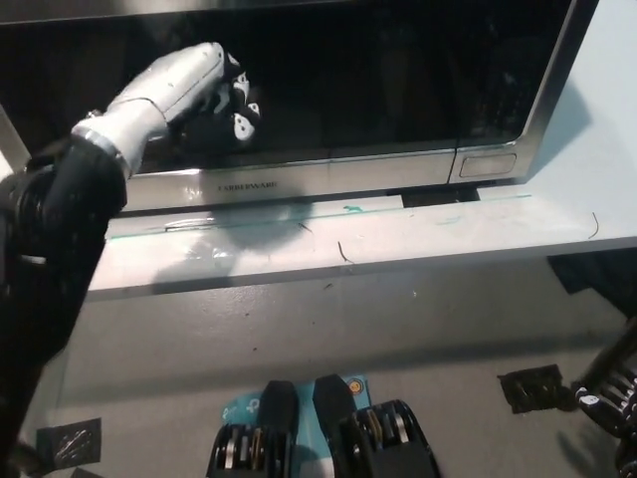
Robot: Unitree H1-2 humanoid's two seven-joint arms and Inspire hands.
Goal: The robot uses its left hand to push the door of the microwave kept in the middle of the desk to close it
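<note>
The steel microwave (pixel 328 174) fills the top of the head view, standing on the pale desk (pixel 418 234). Its dark glass door (pixel 388 80) lies flush with the front, closed. My white left hand (pixel 194 85) rests against the door's left part, closed, with curled fingers (pixel 242 105) touching the glass and nothing held. Only a bit of my black right hand (pixel 609 393) shows at the bottom right edge, low beside the desk.
The desk's front edge (pixel 328 274) runs across the middle of the picture, with grey floor (pixel 299 339) below it. A small dark object (pixel 528 388) lies on the floor at the right. Another dark square (pixel 70 443) lies at the bottom left.
</note>
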